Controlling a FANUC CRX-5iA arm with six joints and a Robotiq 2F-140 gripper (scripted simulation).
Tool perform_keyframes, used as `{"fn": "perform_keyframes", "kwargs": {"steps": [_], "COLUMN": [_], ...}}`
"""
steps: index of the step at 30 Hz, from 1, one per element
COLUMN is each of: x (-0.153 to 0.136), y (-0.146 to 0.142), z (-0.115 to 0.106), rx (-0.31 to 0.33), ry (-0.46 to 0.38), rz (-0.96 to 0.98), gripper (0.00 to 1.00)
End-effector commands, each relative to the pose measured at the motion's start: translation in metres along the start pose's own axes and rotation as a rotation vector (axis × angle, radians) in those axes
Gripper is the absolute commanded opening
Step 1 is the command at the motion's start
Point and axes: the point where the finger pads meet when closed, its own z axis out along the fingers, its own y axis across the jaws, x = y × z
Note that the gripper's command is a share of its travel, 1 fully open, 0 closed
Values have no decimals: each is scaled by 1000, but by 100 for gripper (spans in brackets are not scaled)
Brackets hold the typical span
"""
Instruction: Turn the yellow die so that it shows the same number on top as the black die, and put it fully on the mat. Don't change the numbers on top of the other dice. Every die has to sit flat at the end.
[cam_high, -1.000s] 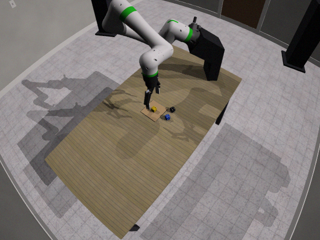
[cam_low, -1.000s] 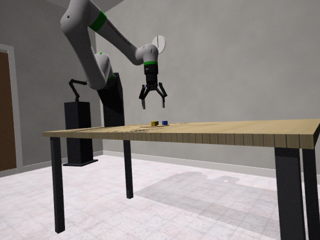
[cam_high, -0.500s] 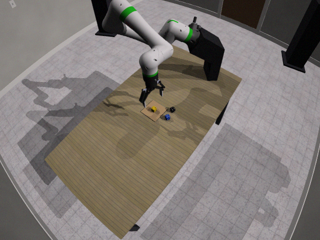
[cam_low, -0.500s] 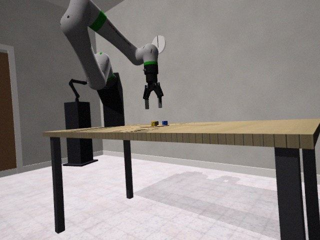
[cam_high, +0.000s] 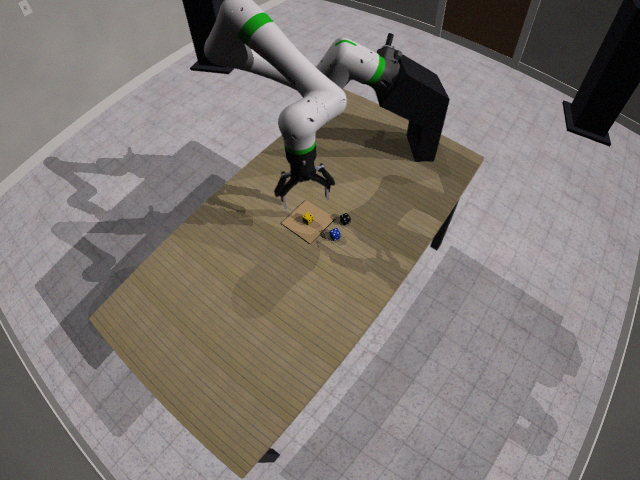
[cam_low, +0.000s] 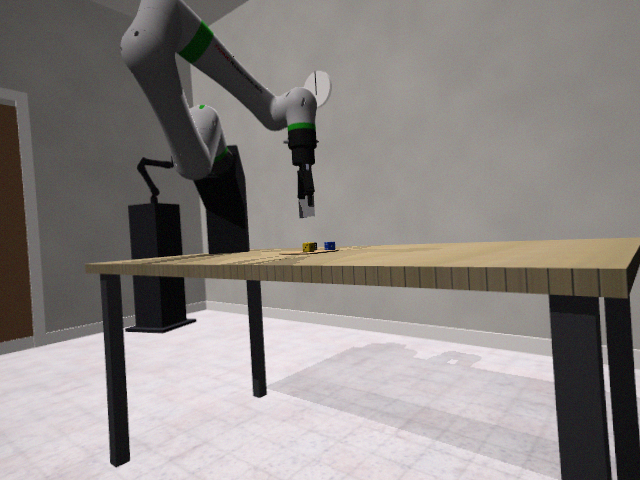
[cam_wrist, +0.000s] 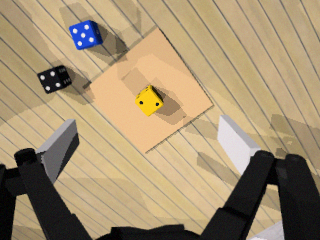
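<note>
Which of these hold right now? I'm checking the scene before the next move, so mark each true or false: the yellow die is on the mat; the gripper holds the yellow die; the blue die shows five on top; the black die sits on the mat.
1. The yellow die is on the mat: true.
2. The gripper holds the yellow die: false; it is open, holding nothing, above the table.
3. The blue die shows five on top: true.
4. The black die sits on the mat: false; it rests on the wooden table beside the mat.

Slatted wooden table (cam_high: 196, 330), tan mat (cam_high: 297, 227), black die (cam_high: 344, 219), blue die (cam_high: 334, 234), apparently flat.
</note>
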Motion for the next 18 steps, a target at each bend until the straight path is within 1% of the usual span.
{"fn": "perform_keyframes", "kwargs": {"steps": [1,9,10,12,15,16,18], "x": [0,0,0,0,0,0,0], "y": [0,0,0,0,0,0,0], "z": [0,0,0,0,0,0,0], "rx": [-13,-13,-13,-13,-13,-13,-13], "ry": [2,3,3,4,4,5,5], "rz": [173,429,435,525,538,641,696], "gripper": [100,100,100,100,100,100,100]}}
